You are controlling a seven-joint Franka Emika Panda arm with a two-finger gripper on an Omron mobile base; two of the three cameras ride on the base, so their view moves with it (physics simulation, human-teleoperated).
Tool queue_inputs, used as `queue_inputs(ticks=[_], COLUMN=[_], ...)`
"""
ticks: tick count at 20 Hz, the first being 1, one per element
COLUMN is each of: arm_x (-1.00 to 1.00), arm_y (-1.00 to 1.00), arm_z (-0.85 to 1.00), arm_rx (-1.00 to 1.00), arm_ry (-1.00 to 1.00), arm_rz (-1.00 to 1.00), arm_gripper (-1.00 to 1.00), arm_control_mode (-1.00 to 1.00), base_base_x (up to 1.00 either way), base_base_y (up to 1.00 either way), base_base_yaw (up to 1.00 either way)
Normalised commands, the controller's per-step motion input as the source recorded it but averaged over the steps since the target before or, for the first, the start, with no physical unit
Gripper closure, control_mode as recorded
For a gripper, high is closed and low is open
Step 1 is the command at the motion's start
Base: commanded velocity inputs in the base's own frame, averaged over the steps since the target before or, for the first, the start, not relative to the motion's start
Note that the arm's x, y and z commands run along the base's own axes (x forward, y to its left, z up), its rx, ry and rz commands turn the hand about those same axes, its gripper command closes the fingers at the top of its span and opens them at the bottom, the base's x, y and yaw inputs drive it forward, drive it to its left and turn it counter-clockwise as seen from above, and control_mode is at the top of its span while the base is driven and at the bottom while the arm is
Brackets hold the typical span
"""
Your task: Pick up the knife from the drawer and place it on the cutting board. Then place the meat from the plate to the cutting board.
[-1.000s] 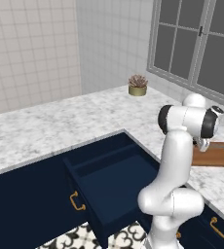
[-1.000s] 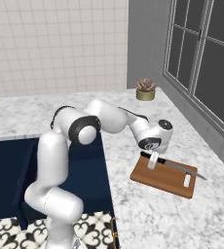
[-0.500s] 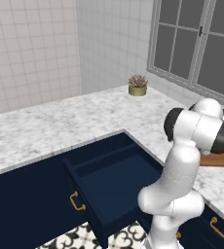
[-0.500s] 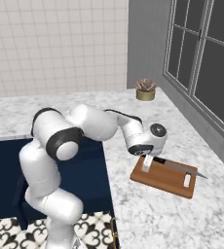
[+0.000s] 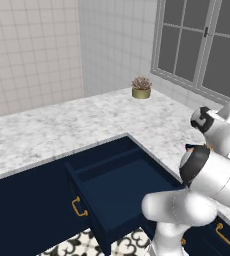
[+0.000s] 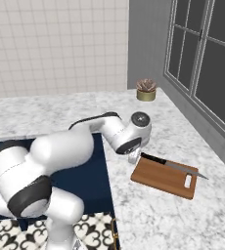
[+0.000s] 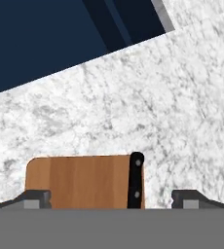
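The knife (image 6: 173,166) lies flat along the far edge of the reddish-brown cutting board (image 6: 159,178), its blade tip overhanging the right end. My gripper (image 6: 133,156) hovers just over the board's left end, open, with nothing between its fingers. In the hand view the knife's black handle (image 7: 136,180) rests on the board (image 7: 80,181), apart from both fingertips (image 7: 36,198), and my gripper (image 7: 111,200) stands wide. The navy drawer (image 5: 118,186) is pulled open, and it also shows as the drawer (image 6: 96,171) left of the board. The meat and the plate are out of view.
A small potted plant (image 6: 146,90) stands at the back of the marble counter (image 6: 60,110) near the window. My own arm arches over the open drawer and the counter's corner. A cabinet handle (image 5: 227,239) shows low on the right.
The jaws have opened and let go of the knife, which stays on the board. The hand has drawn back to the board's left end, toward the drawer.
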Motion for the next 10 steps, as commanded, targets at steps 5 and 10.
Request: queue_inputs(ticks=[5,10], arm_x=[-0.33,-0.29], arm_y=[0.57,0.61], arm_z=[0.76,0.38], arm_rx=[0.00,-0.02], arm_ry=[0.00,0.00], arm_rz=[0.00,0.00], arm_gripper=[-1.00,-1.00], arm_control_mode=[-1.00,-1.00], base_base_x=[0.00,0.00], base_base_y=[0.00,0.00], base_base_yaw=[0.00,0.00])
